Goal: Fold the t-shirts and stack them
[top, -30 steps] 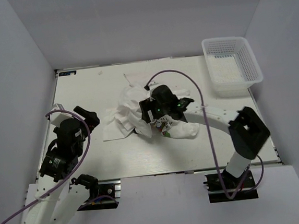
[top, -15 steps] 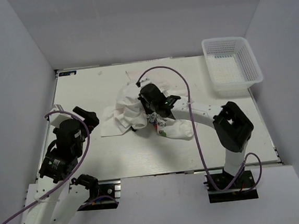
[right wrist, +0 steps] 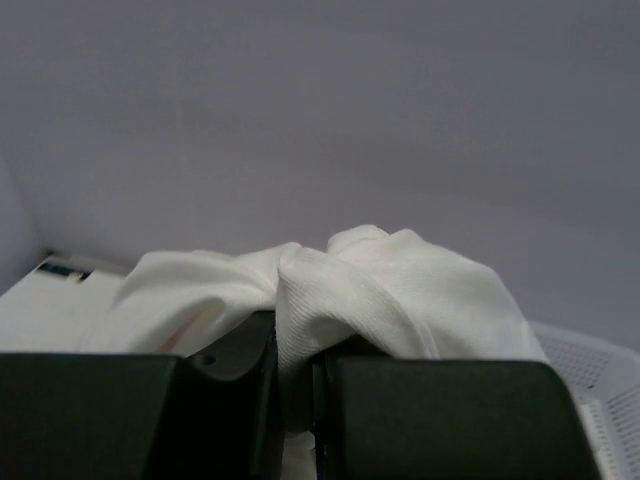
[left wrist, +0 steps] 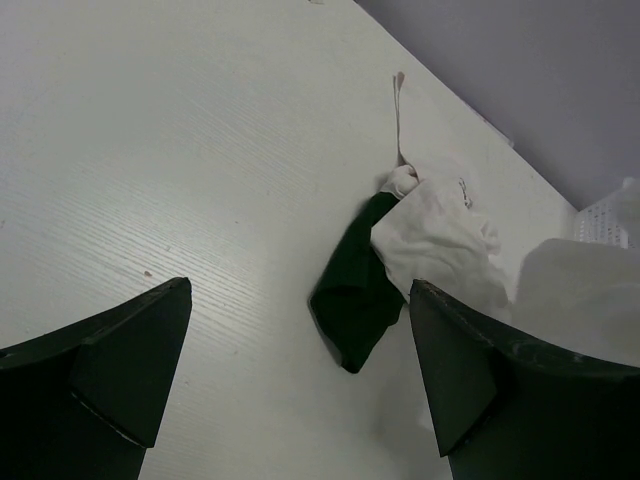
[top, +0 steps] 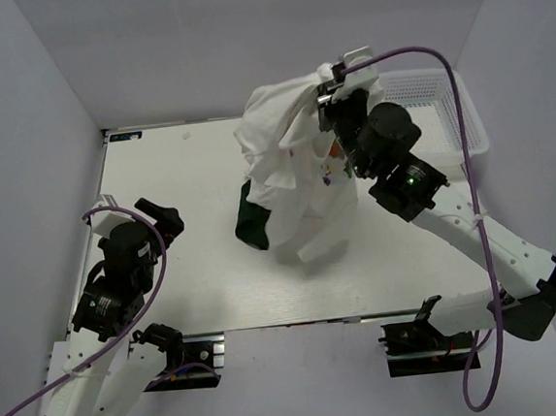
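We see the right fingers point(right wrist: 230, 400) clenched on a bunched fold of the white t-shirts point(top: 288, 158), high above the far half of the desk point(top: 158, 170), near the white lattice basket point(top: 449, 105). The cloth hangs from that grip as 1 crumpled bundle; we cannot tell how many shirts are in it. A dark green cloth lies on the desk at its lower left, and a small colourful print point(top: 328, 171) shows near the arm. Whether the bottom edge touches the desk we cannot tell. The left fingers point(left wrist: 110, 370) are spread wide with nothing between them, over the desk's left side, well apart from the bundle.
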You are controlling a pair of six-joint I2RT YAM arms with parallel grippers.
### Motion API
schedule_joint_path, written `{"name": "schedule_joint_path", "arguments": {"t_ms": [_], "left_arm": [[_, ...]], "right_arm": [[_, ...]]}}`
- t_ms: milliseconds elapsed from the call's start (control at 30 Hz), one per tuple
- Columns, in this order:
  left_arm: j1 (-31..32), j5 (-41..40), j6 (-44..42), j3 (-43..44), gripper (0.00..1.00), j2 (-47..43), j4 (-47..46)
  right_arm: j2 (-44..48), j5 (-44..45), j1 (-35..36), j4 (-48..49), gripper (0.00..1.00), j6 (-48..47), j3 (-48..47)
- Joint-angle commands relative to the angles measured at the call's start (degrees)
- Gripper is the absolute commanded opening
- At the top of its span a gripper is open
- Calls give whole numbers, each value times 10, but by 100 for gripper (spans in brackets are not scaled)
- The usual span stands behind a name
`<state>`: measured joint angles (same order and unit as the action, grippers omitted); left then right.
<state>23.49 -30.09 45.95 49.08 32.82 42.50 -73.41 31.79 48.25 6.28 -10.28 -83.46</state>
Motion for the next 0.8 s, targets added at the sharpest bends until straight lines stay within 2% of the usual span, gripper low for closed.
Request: {"name": "schedule_joint_path", "arguments": {"t_ms": [0,167,300,467,667,767], "left_arm": [[2,-9,1,3,100,-1,8],[2,-14,1,3,100,-1,14],[2,-14,6,8,100,-7,14],[2,-14,6,8,100,-7,19],[2,-9,1,15,100,21,19],[2,21,-23,20,100,28,19]], "right_arm": [[-12,70,-14,144,0,-129,-95],[-73,110,-36,152,0,-190,-244],[-109,115,-58,159,0,-243,-311],[-152,141,-102,266,0,-309,-362],[-240,133,-196,227,0,-292,-433],[-275,112,-256,182,0,-222,-470]]}}
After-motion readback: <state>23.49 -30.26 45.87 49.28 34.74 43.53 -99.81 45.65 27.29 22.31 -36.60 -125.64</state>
